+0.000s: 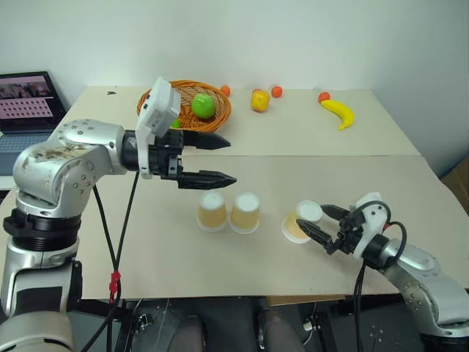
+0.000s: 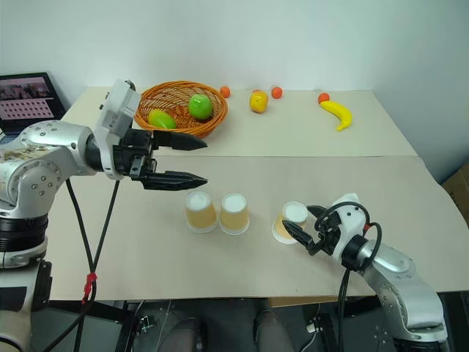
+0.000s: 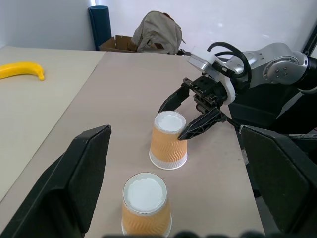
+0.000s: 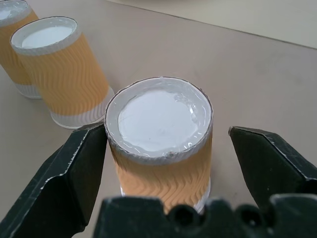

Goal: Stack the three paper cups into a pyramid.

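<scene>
Cups are the whole job here, so look at how they sit: two paper cups point(image 1: 229, 213) stand upside down, side by side and touching or nearly so, in the middle of the worktop point(image 1: 146, 249), and the third cup point(image 4: 161, 144) stands upside down too, apart from them on your right. Your right gripper point(image 1: 322, 224) has its fingers spread wide on either side of that third cup; one finger point(image 4: 74, 173) looks to be touching or just beside the cup wall, while the other stands clear, and nothing is gripped yet. Your left gripper point(image 1: 216, 160) hangs above and behind the pair, fingers released and empty, pointing across the worktop. The step in hand, as I judge it, is taking the lone cup so it can go on top of the pair. To do it well, centre the cup between the fingers before you close, since the near finger could nudge it sideways and tip it. Close gently on the orange wall below the white base; paper crushes easily, and a dented cup will sit badly. Lift straight up so the wide rim clears the worktop, carry it level, and set it across the seam between the two base cups so both bear it. Keep the left gripper clear of the path.
</scene>
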Tool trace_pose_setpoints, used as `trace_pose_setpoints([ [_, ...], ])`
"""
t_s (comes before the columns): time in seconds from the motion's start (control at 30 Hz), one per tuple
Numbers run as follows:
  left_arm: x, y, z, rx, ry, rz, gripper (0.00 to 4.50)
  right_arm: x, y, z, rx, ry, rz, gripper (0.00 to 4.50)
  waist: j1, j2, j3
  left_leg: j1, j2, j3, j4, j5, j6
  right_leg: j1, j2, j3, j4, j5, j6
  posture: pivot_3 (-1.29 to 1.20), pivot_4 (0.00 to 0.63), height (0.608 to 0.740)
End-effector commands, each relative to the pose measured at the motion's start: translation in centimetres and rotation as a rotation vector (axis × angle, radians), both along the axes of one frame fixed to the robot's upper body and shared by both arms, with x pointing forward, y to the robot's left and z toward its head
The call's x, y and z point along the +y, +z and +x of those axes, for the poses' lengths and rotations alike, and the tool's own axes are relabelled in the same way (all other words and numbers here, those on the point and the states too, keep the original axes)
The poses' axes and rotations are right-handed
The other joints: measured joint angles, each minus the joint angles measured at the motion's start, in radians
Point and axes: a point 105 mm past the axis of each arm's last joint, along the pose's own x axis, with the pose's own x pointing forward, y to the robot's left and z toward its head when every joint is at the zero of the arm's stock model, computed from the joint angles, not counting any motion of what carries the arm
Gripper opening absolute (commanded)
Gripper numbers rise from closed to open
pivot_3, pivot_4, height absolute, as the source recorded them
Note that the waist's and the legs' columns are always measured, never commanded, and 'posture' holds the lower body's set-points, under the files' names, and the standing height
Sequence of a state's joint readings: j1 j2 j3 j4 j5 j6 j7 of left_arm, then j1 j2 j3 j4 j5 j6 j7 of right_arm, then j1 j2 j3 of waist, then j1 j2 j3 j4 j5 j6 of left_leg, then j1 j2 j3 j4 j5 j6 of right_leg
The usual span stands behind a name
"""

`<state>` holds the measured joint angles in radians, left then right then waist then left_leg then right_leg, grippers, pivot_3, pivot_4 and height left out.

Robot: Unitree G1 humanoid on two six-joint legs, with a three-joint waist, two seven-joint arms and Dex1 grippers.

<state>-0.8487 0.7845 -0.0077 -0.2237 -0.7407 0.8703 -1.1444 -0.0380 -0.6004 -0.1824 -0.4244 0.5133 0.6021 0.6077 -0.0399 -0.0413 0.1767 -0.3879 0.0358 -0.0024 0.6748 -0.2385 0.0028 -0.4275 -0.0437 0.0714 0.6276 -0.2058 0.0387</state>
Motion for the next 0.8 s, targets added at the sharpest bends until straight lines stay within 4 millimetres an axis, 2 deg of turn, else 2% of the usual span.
trace_pose_setpoints([
  [0.03,0.1,1.0,-0.5,-0.061,-0.001,-0.021,4.43,0.2,1.6,0.5,-0.067,0.022,-0.024,4.5,0.0,0.0,0.0,0.0,0.0,0.0,0.0,0.0,0.0,0.0,0.0,0.0,0.0,0.0,0.0,0.0,0.15,0.737],
  [0.23,0.2,0.7,-0.4,-0.062,0.005,-0.019,4.43,0.7,1.3,0.8,-0.062,0.029,-0.028,4.5,0.0,0.0,0.0,0.0,0.0,0.0,0.0,0.0,0.0,0.0,0.0,0.0,0.0,0.0,0.0,0.0,0.15,0.737],
  [0.27,0.2,0.6,-0.4,-0.063,0.006,-0.016,4.5,0.7,1.2,0.8,-0.06,0.031,-0.029,3.98,0.0,0.0,0.0,0.0,0.0,0.0,0.0,0.0,0.0,0.0,0.0,0.0,0.0,0.0,0.0,0.0,0.15,0.737],
  [0.3,0.2,0.6,-0.4,-0.064,0.006,-0.015,4.5,0.7,1.2,0.8,-0.059,0.031,-0.03,3.82,0.0,0.0,0.0,0.0,0.0,0.0,0.0,0.0,0.0,0.0,0.0,0.0,0.0,0.0,0.0,0.0,0.15,0.737],
  [0.4,0.2,0.6,-0.4,-0.067,0.006,-0.014,4.5,0.7,1.1,0.8,-0.056,0.03,-0.028,2.77,0.0,0.0,0.0,0.0,0.0,0.0,0.0,0.0,0.0,0.0,0.0,0.0,0.0,0.0,0.0,0.0,0.15,0.737],
  [0.43,0.2,0.6,-0.4,-0.068,0.005,-0.013,4.5,0.8,1.1,0.8,-0.055,0.03,-0.027,2.64,0.0,0.0,0.0,0.0,0.0,0.0,0.0,0.0,0.0,0.0,0.0,0.0,0.0,0.0,0.0,0.0,0.15,0.737],
  [0.6,0.1,0.6,-0.2,-0.065,0.006,-0.017,4.5,0.8,1.4,0.9,-0.061,0.026,-0.037,2.62,-0.001,0.0,0.0,0.0,0.0,0.0,0.0,0.0,0.0,0.0,0.0,0.0,0.0,0.0,0.0,0.0,0.15,0.737],
  [0.67,0.2,0.6,-0.2,-0.064,0.005,-0.017,4.5,0.8,2.3,1.0,-0.072,0.027,-0.044,2.62,-0.001,0.0,0.0,0.0,0.0,0.0,0.0,0.0,0.0,0.0,0.0,0.0,0.0,0.0,0.0,0.0,0.15,0.737],
  [0.8,0.5,0.5,-0.2,-0.06,0.011,-0.011,4.5,0.6,5.7,2.1,-0.105,0.01,-0.057,2.62,-0.003,0.001,0.001,0.0,0.0,0.0,0.0,0.0,0.0,0.0,0.0,0.0,0.0,0.0,0.0,0.0,0.15,0.737],
])
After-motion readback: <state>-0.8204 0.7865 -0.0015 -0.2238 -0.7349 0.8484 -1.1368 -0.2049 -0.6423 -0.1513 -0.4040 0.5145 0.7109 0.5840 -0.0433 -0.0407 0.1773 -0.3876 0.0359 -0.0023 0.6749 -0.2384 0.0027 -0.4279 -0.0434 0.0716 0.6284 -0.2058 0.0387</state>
